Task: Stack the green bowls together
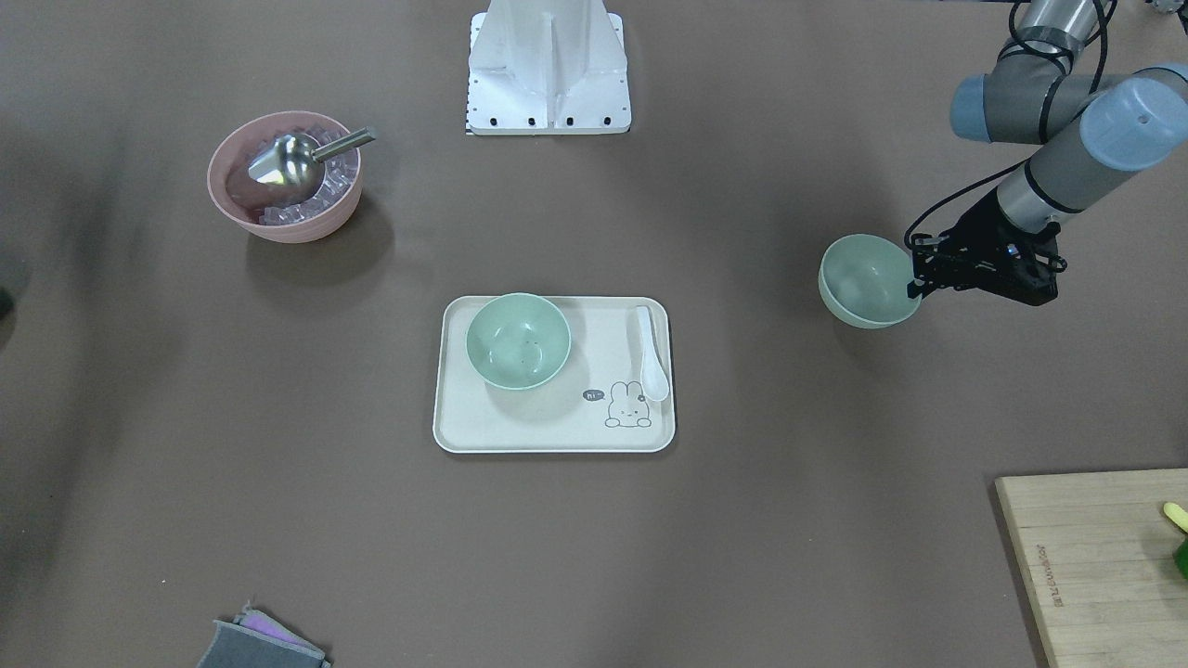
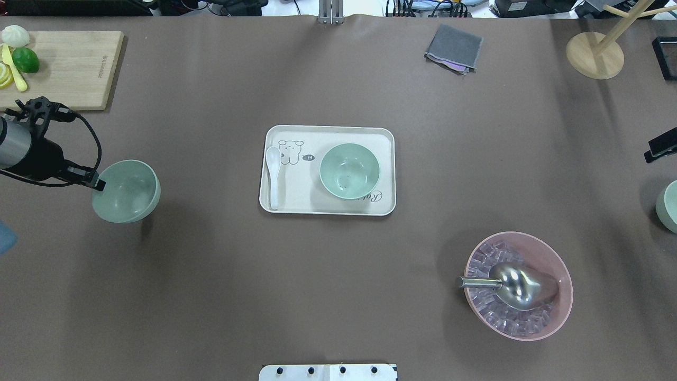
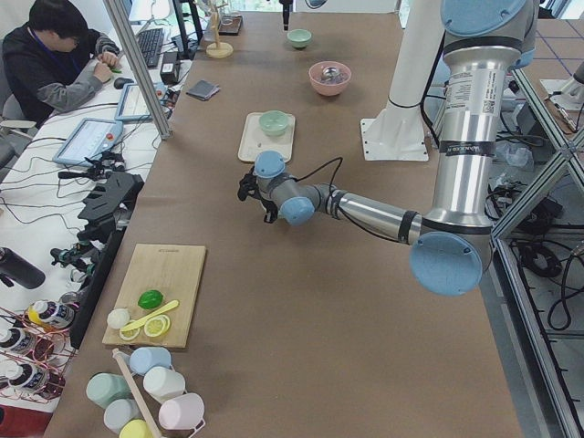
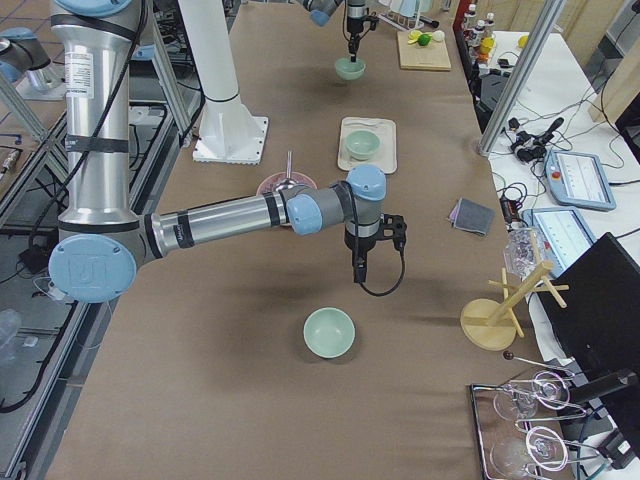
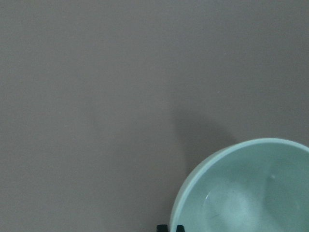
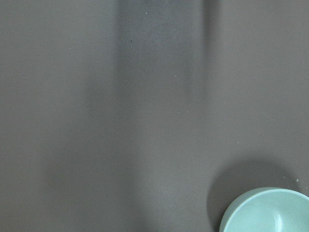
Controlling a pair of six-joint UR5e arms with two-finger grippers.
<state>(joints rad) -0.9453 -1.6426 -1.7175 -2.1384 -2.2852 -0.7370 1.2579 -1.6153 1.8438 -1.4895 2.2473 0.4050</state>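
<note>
One green bowl (image 2: pixel 126 190) hangs tilted a little above the table at the robot's left, my left gripper (image 2: pixel 99 185) shut on its rim. The front-facing view shows the same bowl (image 1: pixel 868 280) and gripper (image 1: pixel 917 283) at its right. A second green bowl (image 2: pixel 349 171) stands upright on the cream tray (image 2: pixel 296 203) mid-table. A third green bowl (image 2: pixel 669 206) sits on the table at the far right edge. My right gripper (image 4: pixel 360 270) points down, above and beside that bowl (image 4: pixel 329 332). Its fingers are open.
A white spoon (image 2: pixel 273 174) lies on the tray. A pink bowl (image 2: pixel 555 264) with ice and a metal scoop stands front right. A cutting board (image 2: pixel 69 69) with fruit, a grey cloth (image 2: pixel 454 47) and a wooden stand (image 2: pixel 595 53) line the far edge. A person (image 3: pixel 55 64) sits beside the table.
</note>
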